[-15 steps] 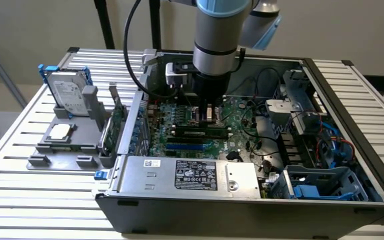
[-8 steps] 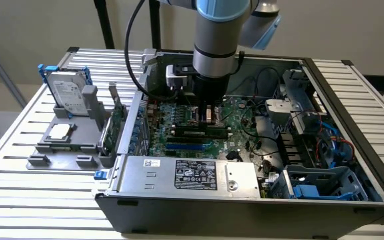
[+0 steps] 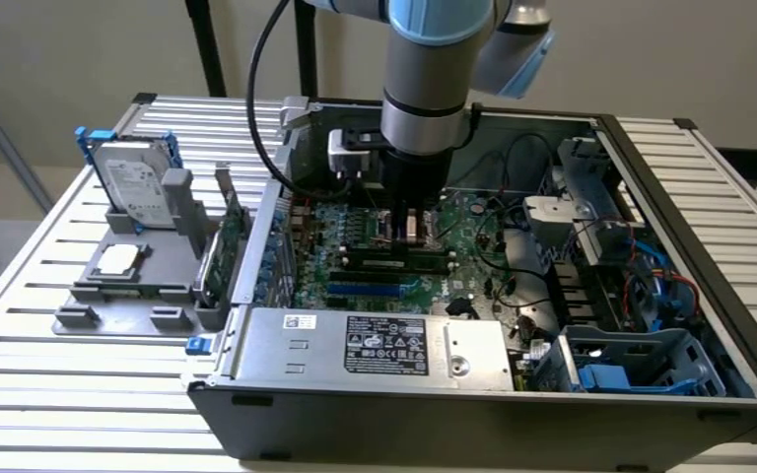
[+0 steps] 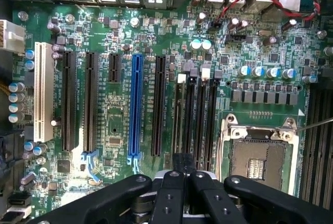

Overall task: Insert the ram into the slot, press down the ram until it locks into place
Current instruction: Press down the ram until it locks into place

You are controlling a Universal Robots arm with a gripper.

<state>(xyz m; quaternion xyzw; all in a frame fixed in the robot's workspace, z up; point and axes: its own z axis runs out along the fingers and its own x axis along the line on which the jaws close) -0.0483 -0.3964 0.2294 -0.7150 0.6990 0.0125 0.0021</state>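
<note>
The ram (image 3: pixel 396 261) stands on edge in one of the parallel black memory slots (image 4: pixel 200 120) on the motherboard. In the wrist view it is a thin dark line (image 4: pixel 177 120) in the outermost slot, the one nearest the blue slot (image 4: pixel 136 109). My gripper (image 3: pixel 412 236) hangs straight down inside the open computer case, directly over the middle of the ram. Its two black fingers (image 4: pixel 170 198) are pressed together and nothing shows between them. The tips sit at or just above the ram's top edge; I cannot tell whether they touch.
The case wall and silver power supply (image 3: pixel 378 345) are at the front, and a drive cage with cables (image 3: pixel 615 286) at the exterior view's right. A grey fixture (image 3: pixel 129 266) with a hard drive and an upright green card (image 3: pixel 228 241) stands outside the case at the left. The CPU socket (image 4: pixel 260 156) lies beside the memory slots.
</note>
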